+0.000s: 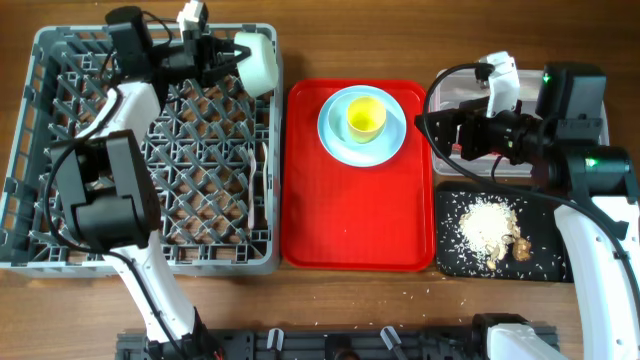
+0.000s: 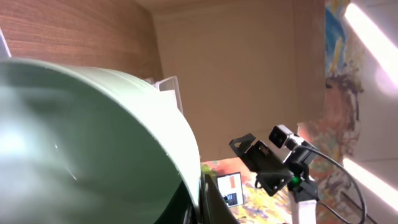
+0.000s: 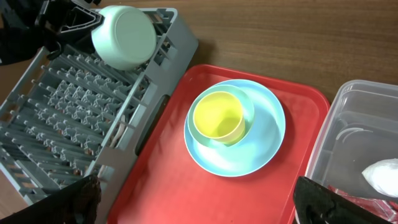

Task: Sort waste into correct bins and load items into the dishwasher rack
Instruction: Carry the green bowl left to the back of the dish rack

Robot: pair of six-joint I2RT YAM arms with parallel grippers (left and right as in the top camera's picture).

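Observation:
My left gripper [image 1: 225,55] is shut on a pale green bowl [image 1: 258,58], held tilted over the far right corner of the grey dishwasher rack [image 1: 60,250]. The bowl fills the left wrist view [image 2: 93,137] and also shows in the right wrist view [image 3: 124,36]. A light blue plate [image 1: 392,140] on the red tray carries a second pale bowl [image 3: 247,106] with the yellow cup [image 1: 366,117] inside it. My right gripper [image 3: 199,205] is open and empty, hovering between the red tray and the clear tub [image 3: 348,124]. A white napkin [image 3: 382,177] lies in the tub.
The bright red tray [image 1: 350,230] lies between the rack and the bins. The black tray [image 1: 455,255] at the front right holds rice scraps [image 1: 485,225] with brown bits [image 1: 518,247]. No grains are scattered on the table at the front.

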